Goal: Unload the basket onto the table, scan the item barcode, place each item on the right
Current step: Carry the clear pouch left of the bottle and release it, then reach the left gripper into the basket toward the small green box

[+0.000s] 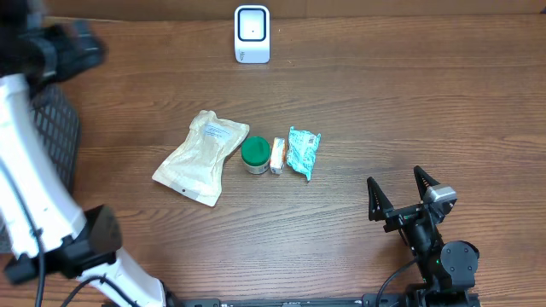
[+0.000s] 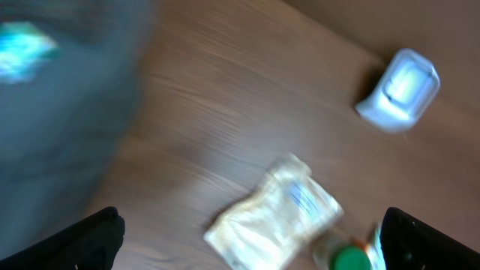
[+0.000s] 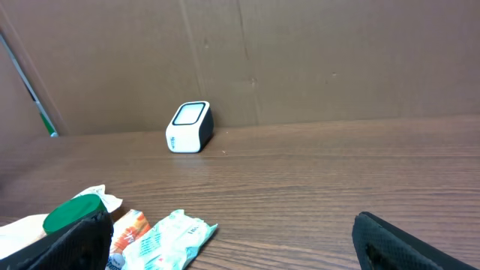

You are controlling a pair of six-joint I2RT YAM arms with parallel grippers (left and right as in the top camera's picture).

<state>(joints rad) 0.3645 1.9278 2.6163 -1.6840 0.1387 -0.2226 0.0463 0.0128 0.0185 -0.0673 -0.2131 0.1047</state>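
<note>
Cardboard wall [image 3: 337, 60] behind scanner [image 3: 189, 127]: right wrist clearest

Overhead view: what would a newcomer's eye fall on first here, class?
The cluster at mid-table draws the eye: a tan paper pouch, a green-lidded round jar, a small orange-and-white packet and a teal crinkled wrapper, side by side. Behind them, at the far edge, stands a white box-shaped scanner.

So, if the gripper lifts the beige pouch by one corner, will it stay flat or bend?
Probably it bends: the beige pouch looks like a soft, flat, slightly wrinkled packet, so it may sag. Its surface seems smooth, so it could slip. It lies flat, so rolling seems unlikely.
</note>
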